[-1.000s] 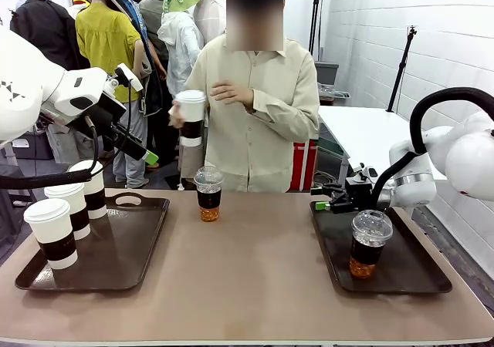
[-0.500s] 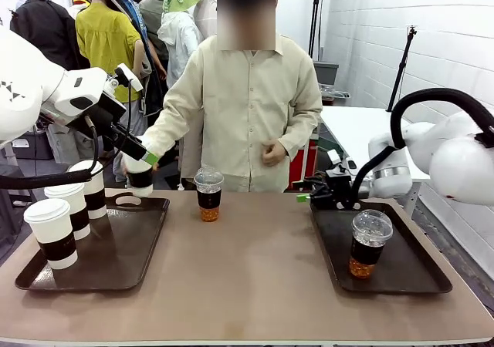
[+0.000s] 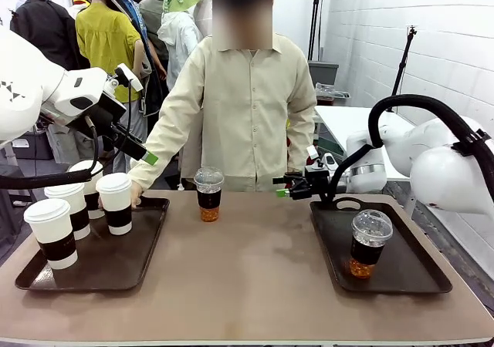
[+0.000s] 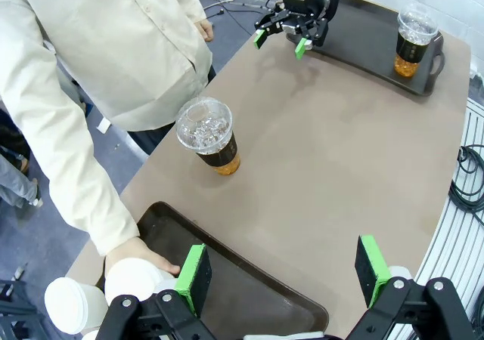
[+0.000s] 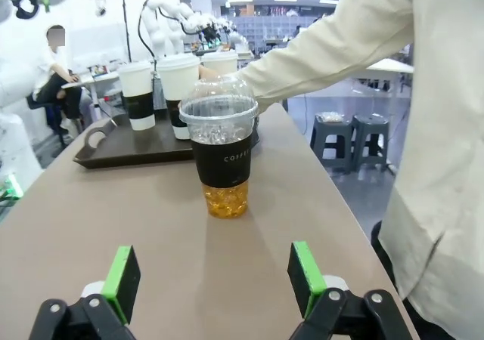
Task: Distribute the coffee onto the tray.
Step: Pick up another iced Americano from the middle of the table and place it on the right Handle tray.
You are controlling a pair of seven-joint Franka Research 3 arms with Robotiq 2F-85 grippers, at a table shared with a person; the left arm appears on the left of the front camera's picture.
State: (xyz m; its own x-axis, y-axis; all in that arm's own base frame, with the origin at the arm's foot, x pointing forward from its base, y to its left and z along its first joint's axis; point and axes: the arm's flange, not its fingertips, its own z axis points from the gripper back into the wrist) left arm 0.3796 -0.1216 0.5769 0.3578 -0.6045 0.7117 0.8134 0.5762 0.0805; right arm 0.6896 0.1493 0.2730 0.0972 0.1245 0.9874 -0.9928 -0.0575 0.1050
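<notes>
At the lower left of the front view, a dark brown tray [image 3: 123,258] carries four white lidded paper cups with dark brown sleeves [image 3: 51,232]. The person's hand [image 4: 136,251] rests against the cup nearest the tray's far right corner [image 3: 117,202]. A clear dome-lidded plastic cup of amber-brown drink [image 3: 208,194] stands on the bare tan table [image 3: 255,285] at the centre, between the two trays. A second clear cup [image 3: 370,243] stands on the right-hand dark tray [image 3: 413,274] at the lower right. The left gripper [image 3: 145,156] hangs above the left tray at the upper left, its jaws spread wide and grasping nothing. The right gripper [image 3: 287,186], just right of centre, points toward the centre cup, released and apart from it.
</notes>
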